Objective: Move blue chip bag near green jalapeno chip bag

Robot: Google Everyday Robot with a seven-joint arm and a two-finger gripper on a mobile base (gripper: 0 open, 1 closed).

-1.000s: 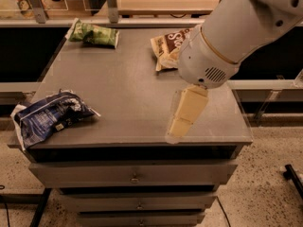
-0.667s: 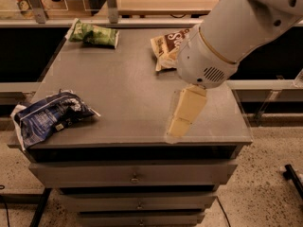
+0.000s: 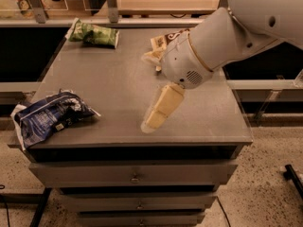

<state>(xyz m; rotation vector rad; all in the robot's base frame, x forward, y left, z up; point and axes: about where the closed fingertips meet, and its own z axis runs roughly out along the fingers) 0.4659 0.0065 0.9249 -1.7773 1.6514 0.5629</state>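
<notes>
Approach step: pincer point(image 3: 148, 123) over counter point(image 3: 118, 79), wide apart. Next, left onto blue chip bag point(image 3: 49, 117), then toward green jalapeno chip bag point(image 3: 94, 33).

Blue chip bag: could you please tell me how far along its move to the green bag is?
Nothing looks done yet: the blue bag lies at the front-left corner of the table, far from the green bag at the back-left. In hand: the gripper hangs empty over the front middle, right of the blue bag. Left: grasp, carry, set down.
</notes>
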